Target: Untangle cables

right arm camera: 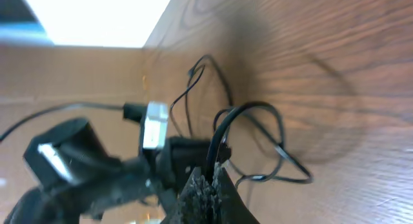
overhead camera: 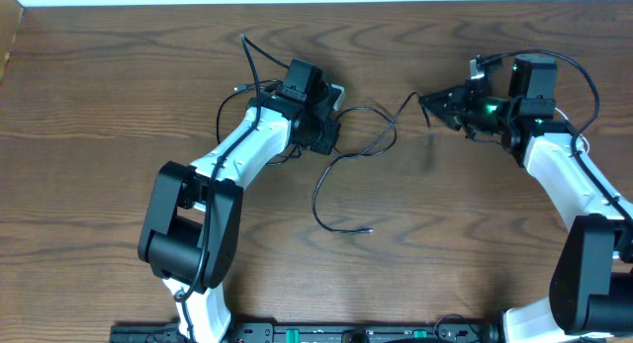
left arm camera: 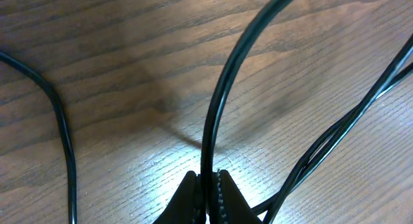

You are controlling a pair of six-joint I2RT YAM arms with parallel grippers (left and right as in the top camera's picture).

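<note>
The black cable (overhead camera: 341,160) runs across the wooden table between both grippers. One loop drops toward the front and ends in a small plug (overhead camera: 368,230). My left gripper (overhead camera: 326,135) is shut on the cable, which rises straight up from the closed jaws in the left wrist view (left arm camera: 210,179). More strands of it (left arm camera: 335,133) pass to the right. My right gripper (overhead camera: 427,102) is also shut on the black cable (right arm camera: 222,130), pinching it well above the table, with loops (right arm camera: 277,153) lying beyond. I cannot make out the white cable.
Thicker black arm cables (overhead camera: 584,71) arch off the left wrist (overhead camera: 249,61) and over the right wrist. The far table edge (overhead camera: 316,1) lies close behind both grippers. The bare wooden tabletop (overhead camera: 455,234) stretches toward the front.
</note>
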